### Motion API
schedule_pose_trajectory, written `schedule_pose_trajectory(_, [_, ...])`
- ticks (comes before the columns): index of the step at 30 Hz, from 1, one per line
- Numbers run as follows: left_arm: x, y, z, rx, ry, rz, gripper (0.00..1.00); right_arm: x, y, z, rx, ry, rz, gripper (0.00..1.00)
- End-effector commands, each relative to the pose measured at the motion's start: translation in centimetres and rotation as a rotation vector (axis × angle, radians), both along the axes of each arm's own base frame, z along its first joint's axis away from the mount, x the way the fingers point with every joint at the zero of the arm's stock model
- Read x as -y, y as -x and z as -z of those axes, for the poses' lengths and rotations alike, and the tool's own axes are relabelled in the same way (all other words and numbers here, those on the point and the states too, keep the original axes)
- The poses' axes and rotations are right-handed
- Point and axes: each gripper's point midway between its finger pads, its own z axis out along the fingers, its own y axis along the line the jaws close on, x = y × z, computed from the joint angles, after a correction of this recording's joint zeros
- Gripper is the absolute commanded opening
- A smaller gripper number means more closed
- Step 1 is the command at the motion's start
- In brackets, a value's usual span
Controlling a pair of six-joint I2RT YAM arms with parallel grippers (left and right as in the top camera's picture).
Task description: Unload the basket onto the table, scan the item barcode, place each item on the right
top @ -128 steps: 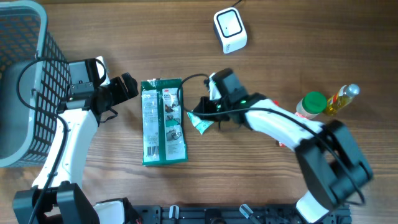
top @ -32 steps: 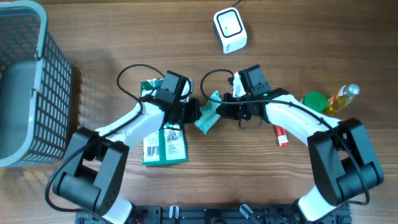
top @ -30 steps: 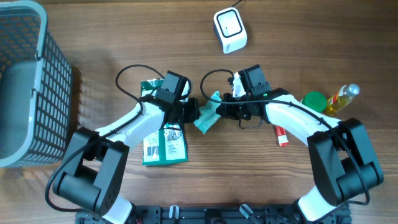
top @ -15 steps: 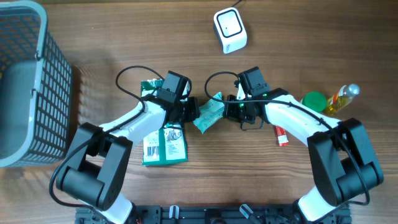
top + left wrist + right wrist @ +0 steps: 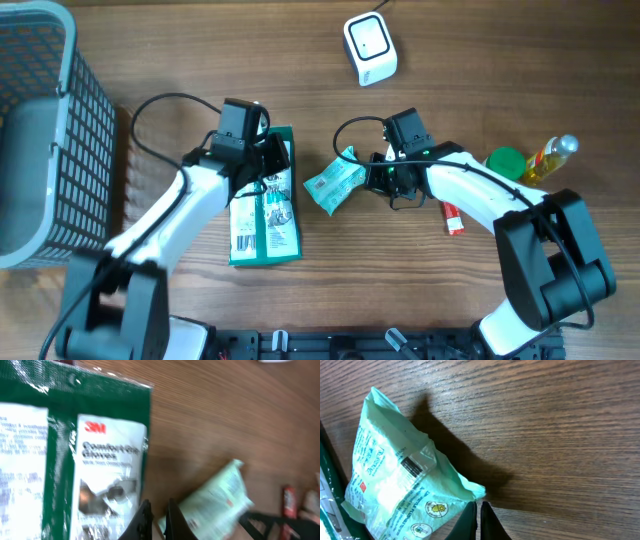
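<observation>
Right claw [image 5: 476, 506] is shut tight, tips right at the corner of the mint packet [image 5: 395, 485], which lies barcode [image 5: 410, 465] up on the table [image 5: 480, 60] between the arms, and the left claw [image 5: 157, 510] is shut too, empty, over the glove pack [image 5: 75, 460].

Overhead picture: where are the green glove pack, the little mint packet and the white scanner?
green glove pack [image 5: 268, 232], overhead view, lower half of its front.
mint packet [image 5: 335, 183], overhead view, its middle.
white scanner [image 5: 370, 47], overhead view, its top face.
</observation>
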Motion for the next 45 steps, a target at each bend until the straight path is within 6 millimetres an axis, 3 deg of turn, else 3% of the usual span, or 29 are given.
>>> schedule_pose_trajectory(1, [2.8,2.9,-0.9,-0.087,0.137,0.100,0.04,0.7,0.5,1.3,-0.028,0.035,0.015,0.05])
schedule_pose_trajectory(9, [7.4,8.0,1.9,-0.226,0.087,0.263,0.04,0.7,0.5,1.3,-0.032,0.036,0.016,0.06])
schedule_pose_trajectory(17, [7.5,8.4,5.0,-0.275,0.001,0.239,0.04,0.7,0.5,1.3,-0.030,0.036,0.015,0.06])
schedule_pose_trajectory(22, [7.8,8.6,8.2,-0.326,-0.023,0.246,0.04,0.7,0.5,1.3,-0.031,0.036,0.015,0.06])
schedule_pose_trajectory(25, [6.2,8.4,9.5,-0.334,-0.112,0.209,0.04,0.7,0.5,1.3,-0.030,0.037,0.015,0.06])
schedule_pose_trajectory(28, [5.8,8.2,9.2,-0.321,-0.126,0.204,0.04,0.7,0.5,1.3,-0.031,0.036,0.015,0.06])
schedule_pose_trajectory(33, [5.5,5.0,4.1,-0.179,-0.057,0.155,0.04,0.8,0.6,1.3,-0.035,0.038,0.015,0.06])
schedule_pose_trajectory(35, [5.5,4.5,2.8,-0.140,-0.043,0.149,0.04,0.8,0.8,1.4,-0.042,0.042,0.014,0.20])
schedule_pose_trajectory(39, [5.7,4.2,3.3,-0.136,-0.041,0.149,0.05,1.0,1.1,1.5,-0.055,0.047,0.014,0.48])
schedule_pose_trajectory(45, [6.1,2.5,3.9,-0.082,-0.045,0.135,0.06,1.1,1.6,1.6,-0.075,0.057,0.009,0.50])
